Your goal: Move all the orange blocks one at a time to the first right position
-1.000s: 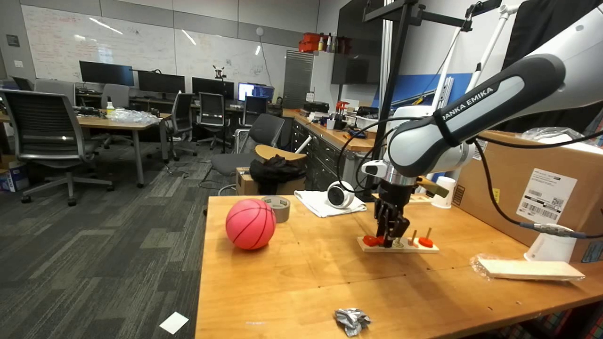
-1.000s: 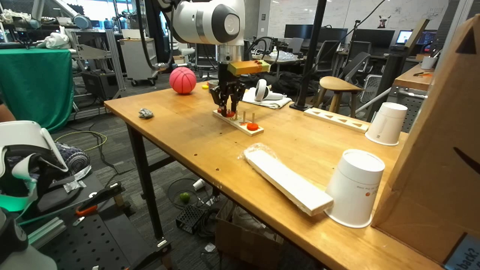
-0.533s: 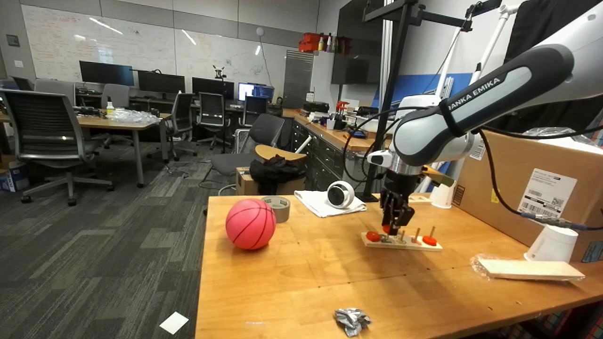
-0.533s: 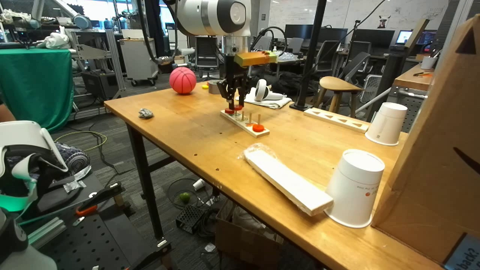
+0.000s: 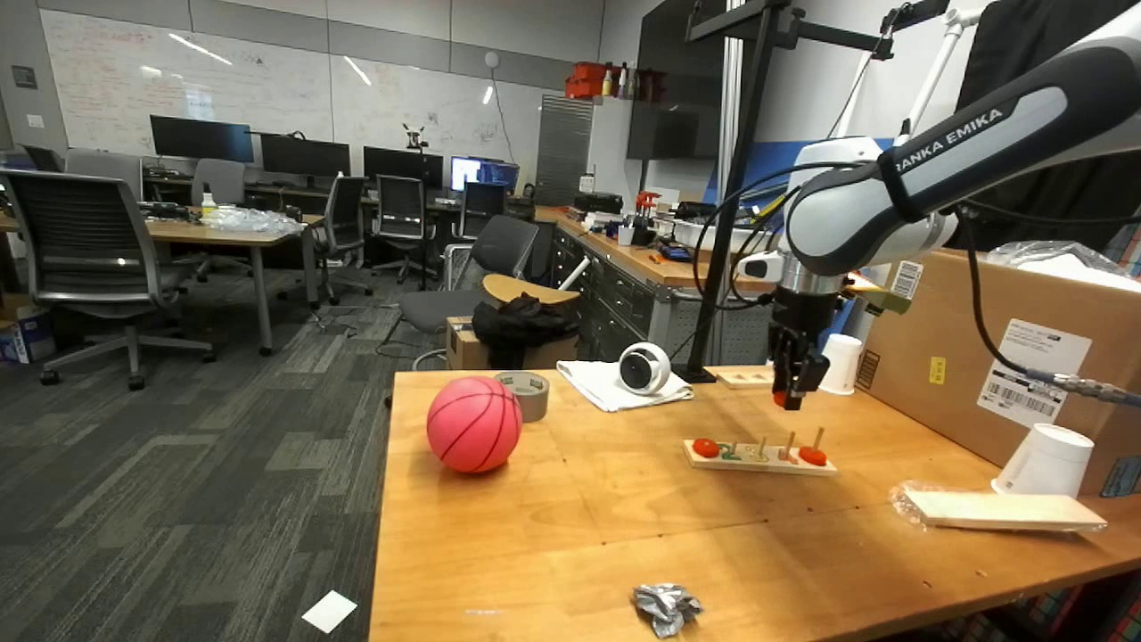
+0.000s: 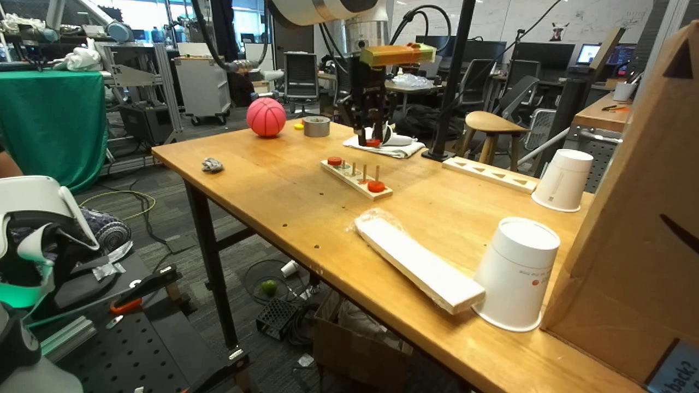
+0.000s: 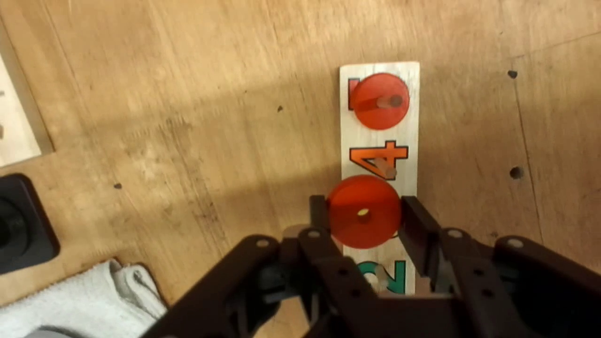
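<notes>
My gripper (image 7: 364,206) is shut on an orange block (image 7: 361,195), a round red-orange disc with a centre hole. It holds it raised above the table, apart from the tray; the gripper shows in both exterior views (image 5: 789,401) (image 6: 369,141). The thin pale tray (image 5: 749,466) has upright pegs and printed numbers. An orange block (image 5: 812,456) sits round the tall peg at one tray end; it shows in the wrist view (image 7: 371,115). Another orange block (image 6: 334,161) sits at the opposite end, hidden in the wrist view. The "4" and "2" pegs are bare.
A pinkish-red ball (image 5: 474,424), a tape roll (image 6: 317,126) and a white cloth (image 6: 393,150) with a white device stand at the back. White cups (image 6: 519,273), a wrapped pale board (image 6: 420,265), a holed wooden piece (image 6: 489,173) and a large cardboard box (image 5: 980,357) lie around.
My gripper has lifted an orange block off the tray's second peg and carried it up and away from the tray. The tray shifted slightly between the two earlier moments.
</notes>
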You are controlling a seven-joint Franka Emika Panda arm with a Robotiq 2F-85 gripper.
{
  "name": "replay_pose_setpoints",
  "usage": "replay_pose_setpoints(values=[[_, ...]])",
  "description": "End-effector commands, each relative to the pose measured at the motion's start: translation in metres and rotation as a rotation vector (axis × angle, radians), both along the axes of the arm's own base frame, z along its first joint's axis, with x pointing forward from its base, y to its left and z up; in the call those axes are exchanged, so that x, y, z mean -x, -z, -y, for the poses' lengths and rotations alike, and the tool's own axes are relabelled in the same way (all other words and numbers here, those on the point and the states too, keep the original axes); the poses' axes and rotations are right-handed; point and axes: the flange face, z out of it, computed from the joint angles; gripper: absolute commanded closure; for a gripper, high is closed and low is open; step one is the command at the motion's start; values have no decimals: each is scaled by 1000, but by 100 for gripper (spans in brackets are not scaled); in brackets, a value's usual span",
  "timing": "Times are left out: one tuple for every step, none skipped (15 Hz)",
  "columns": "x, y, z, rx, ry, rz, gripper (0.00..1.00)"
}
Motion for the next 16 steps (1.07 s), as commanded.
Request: replay_pose_setpoints(values=[[8, -8, 18, 42, 77, -19, 81], [9, -7, 23, 47, 95, -30, 81], [11, -5, 27, 49, 112, -38, 81], [12, -3, 30, 46, 126, -46, 81], [13, -2, 33, 45, 137, -53, 81], [14, 0, 35, 42, 146, -61, 81], [14, 2, 36, 41, 155, -64, 81], [15, 3, 38, 36, 162, -71, 81], [16, 5, 39, 34, 167, -76, 81], [17, 8, 40, 30, 171, -83, 81], [17, 9, 41, 26, 174, -88, 81], [18, 11, 41, 22, 174, -87, 80], [19, 15, 41, 18, 175, -91, 80], [19, 18, 41, 14, 176, -96, 80], [20, 20, 41, 11, 175, -98, 80], [21, 22, 42, 9, 176, -100, 80]])
